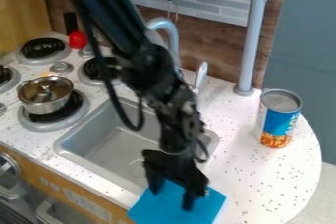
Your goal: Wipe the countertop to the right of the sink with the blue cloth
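So the gripper [173, 199] is right down at the blue cloth [155, 208], which lies at the near edge of the scene, just off the near end of the sink [118, 147]. The fingers look spread apart, with blue showing in the gap, so I'd call it wide and not pinching anything. The cloth looks pretty flat, which imo is the tricky bit: flat fabric gives the tips nothing to bite on. Best bet is coming down gently till both tips press the fabric, then closing slowly so it bunches into a little fold. Ramming the counter [263, 183] would be bad, and a grab right at a corner might slip. Any lift should go straight up first, so no loose corner drags on the sink's rim.

As for what's around, the arm [111, 9] slants in over the sink past the faucet [174, 36], and its cable [136, 127] loops low over the basin, so a wide swing could snag it. The can [279, 120] stands off to the right, well apart, and the lidded pot [46, 95] sits on a burner at left. Neither blocks the cloth from where they are, the faucet's more of a worry on the far side
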{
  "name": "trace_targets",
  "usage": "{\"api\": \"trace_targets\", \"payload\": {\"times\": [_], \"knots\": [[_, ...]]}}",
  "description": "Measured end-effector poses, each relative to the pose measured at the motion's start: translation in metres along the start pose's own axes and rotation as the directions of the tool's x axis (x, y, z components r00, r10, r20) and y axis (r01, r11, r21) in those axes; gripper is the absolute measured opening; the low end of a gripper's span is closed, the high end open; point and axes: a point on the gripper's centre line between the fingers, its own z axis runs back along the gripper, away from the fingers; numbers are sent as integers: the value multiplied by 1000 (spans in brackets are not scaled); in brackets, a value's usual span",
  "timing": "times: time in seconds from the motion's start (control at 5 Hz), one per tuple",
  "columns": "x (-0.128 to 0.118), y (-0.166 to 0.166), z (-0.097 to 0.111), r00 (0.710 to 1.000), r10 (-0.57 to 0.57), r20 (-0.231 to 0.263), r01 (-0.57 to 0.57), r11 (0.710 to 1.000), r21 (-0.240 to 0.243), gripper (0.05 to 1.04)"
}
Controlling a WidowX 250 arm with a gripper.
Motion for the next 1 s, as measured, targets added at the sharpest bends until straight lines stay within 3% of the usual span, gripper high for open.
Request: {"api": "trace_targets", "payload": {"times": [0.6, 1.0], "knots": [[27, -25, -20, 1000, -18, 0, 18, 1000, 16, 1001], [57, -46, -24, 1000, -21, 2, 21, 999, -38, 1001]]}}
